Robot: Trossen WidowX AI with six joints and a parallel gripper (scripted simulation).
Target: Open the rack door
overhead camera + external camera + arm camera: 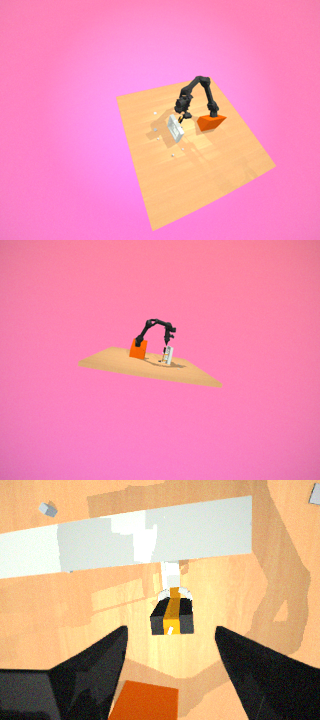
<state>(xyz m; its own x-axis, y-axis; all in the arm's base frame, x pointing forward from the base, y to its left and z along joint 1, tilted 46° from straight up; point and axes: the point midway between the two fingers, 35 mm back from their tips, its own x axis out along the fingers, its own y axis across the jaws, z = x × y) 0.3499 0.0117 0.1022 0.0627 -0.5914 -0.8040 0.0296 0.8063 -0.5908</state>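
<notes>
The white rack frame (171, 122) (170, 356) (210, 527) stands upright on the table (206, 165) (129, 369). Its door looks flush with the frame; the door panel is mostly hidden. The black and orange handle (180, 119) (164, 350) (172, 616) stands upright on the rack's side facing the arm's base, on a white mount. My gripper (182, 115) (166, 344) (171, 631) points down, open and empty, above the handle. In the wrist view the handle shows between the two fingertips, with a gap on each side. No contact shows.
The orange base block (210, 124) (138, 351) (145, 702) carries the arm. Several small pale pieces lie on the table, including one (155, 113) beyond the rack, one (157, 138) behind it and one (182, 149) near its far end.
</notes>
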